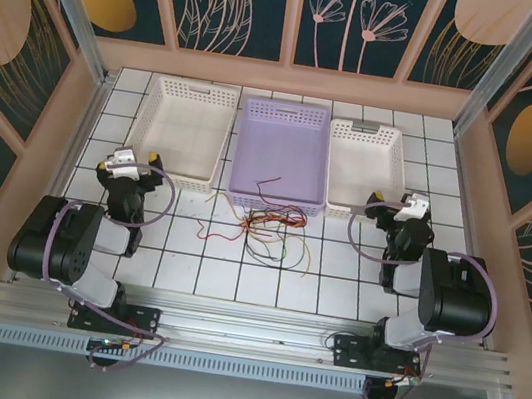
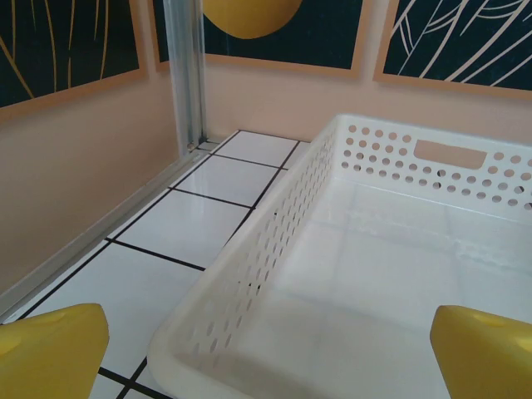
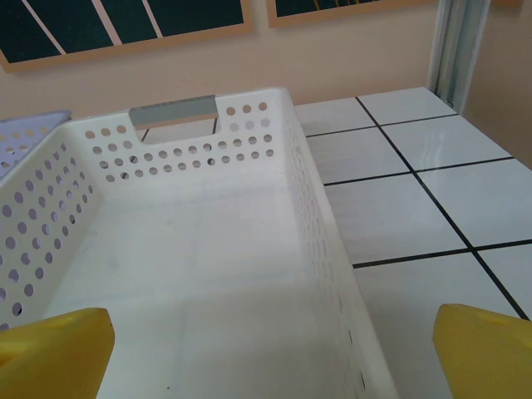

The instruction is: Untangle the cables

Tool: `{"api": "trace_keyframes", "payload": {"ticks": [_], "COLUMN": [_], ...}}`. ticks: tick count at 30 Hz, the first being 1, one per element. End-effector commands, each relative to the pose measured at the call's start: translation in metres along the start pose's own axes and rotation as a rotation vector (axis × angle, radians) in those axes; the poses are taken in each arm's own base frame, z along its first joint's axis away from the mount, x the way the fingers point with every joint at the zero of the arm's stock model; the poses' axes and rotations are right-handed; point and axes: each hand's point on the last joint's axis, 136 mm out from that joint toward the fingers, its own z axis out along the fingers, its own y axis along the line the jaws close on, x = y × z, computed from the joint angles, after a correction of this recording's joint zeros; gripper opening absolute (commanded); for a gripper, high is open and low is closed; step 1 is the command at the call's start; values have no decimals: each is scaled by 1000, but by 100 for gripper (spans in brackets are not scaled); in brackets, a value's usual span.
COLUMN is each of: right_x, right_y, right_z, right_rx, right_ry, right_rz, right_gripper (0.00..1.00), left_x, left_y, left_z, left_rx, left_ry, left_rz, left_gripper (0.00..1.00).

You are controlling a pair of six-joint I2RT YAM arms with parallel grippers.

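The cables (image 1: 272, 226), thin red, yellow and black wires, lie in one tangle on the white tiles just in front of the purple basket (image 1: 244, 156). One red strand reaches over the rim into that basket. My left gripper (image 1: 130, 160) hovers at the near left corner of the left white basket (image 1: 141, 129), well left of the tangle. Its yellow fingertips (image 2: 50, 349) stand wide apart and open with nothing between them. My right gripper (image 1: 402, 201) is over the near right corner of the right white basket (image 1: 357, 215), open too, its fingertips (image 3: 486, 349) spread wide.
The left white basket (image 2: 249, 241) and the right white basket (image 3: 324, 224) have nothing in them. A corner of the purple basket (image 3: 25, 129) shows beside the right one. Low peach walls and aluminium posts (image 2: 187, 75) bound the tiled floor.
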Motion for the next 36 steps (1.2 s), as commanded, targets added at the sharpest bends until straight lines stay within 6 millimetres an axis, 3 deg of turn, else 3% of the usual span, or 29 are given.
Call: {"api": "trace_keyframes", "payload": {"ticks": [1,28,33,36], "right_x": [-8,-8,-41,-70], "right_y": [1,2,8,24], "right_z": [4,4,17,9], "right_rx": [0,-2,-3,-47], "right_ry": [-24,-25,41,-1], "right_rz": [-7,-5,-16,-1], "right_gripper": [99,99,99,99], "left_x": [-9,-9,-9,-9], "left_y": [2,2,2,2], "left_z": [-1,-1,-1,-1], "left_rx": [-1,0,0,-1], "left_ry": [-37,-37,-37,-36], "left_rz": [-5,-4,-4,-4], "left_gripper": [99,99,99,99]}}
